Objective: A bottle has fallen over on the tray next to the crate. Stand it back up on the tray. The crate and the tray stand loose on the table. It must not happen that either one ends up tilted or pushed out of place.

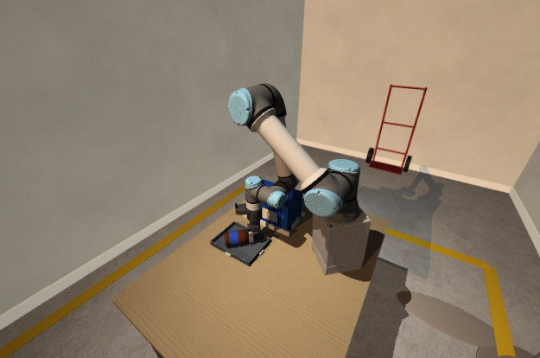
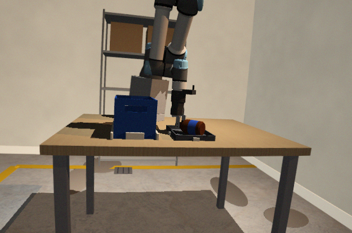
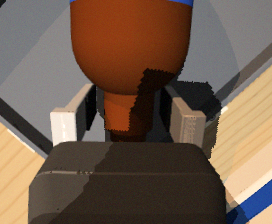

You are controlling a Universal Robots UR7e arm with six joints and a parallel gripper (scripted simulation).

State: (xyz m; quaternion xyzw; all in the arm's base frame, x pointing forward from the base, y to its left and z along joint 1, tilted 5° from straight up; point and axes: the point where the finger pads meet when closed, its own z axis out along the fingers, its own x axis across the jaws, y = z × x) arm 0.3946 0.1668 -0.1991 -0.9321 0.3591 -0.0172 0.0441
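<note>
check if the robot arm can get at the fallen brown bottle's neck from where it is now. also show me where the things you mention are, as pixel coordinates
Probably yes: the open gripper's fingers stand either side of the brown bottle's neck [image 3: 119,112], gaps showing on both sides, nothing visibly between.

1. On my rectangular wooden desk [image 1: 264,303] [image 2: 243,138] [image 3: 2,145], the blue box-shaped crate [image 1: 292,212] [image 2: 136,121] stands near the exterior view's front edge, towards its left corner.
2. Right of it: the dark rectangular tray [image 1: 251,254] [image 2: 186,138] [image 3: 27,55].
3. In that, the brown-and-blue round bottle [image 1: 236,238] [image 2: 193,127] [image 3: 129,45].

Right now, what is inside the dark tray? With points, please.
The bottle [image 1: 235,238] [image 2: 192,127] [image 3: 131,45] lies on its side in the tray [image 1: 250,262] [image 2: 209,138]. The floor directly beneath it is covered, so I cannot see that part.
</note>
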